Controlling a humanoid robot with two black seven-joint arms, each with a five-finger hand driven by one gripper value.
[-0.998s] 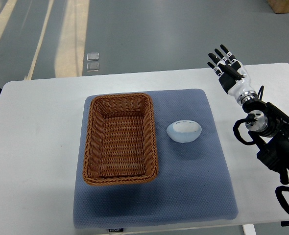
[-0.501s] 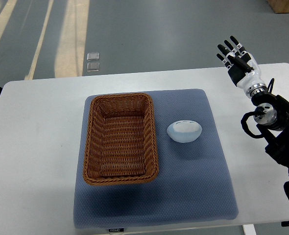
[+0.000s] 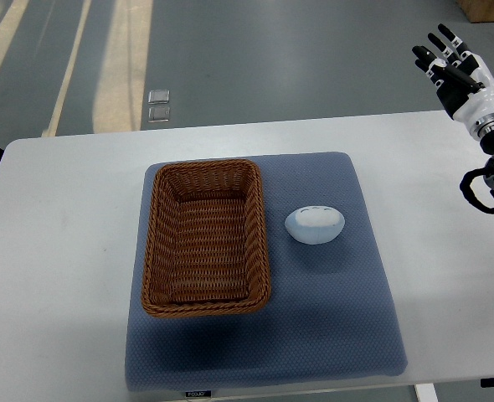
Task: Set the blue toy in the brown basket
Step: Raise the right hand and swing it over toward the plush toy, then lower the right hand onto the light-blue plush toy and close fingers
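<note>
Bright, even light — sharp focus

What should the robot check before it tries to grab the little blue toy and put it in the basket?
1. Toy easy to reach: ok. The blue toy sits alone on the blue mat, nothing on top of it.
2. Basket ready: ok. The brown basket is upright with nothing inside, just left of the toy.
3. Hand free: ok. The right hand has spread fingers and holds nothing.
4. Hand near the toy: not ok. It is up at the far right corner, beyond the white table.
5. Path clear: ok. Nothing lies between toy and basket.
6. Left hand: cannot tell, out of view.
</note>
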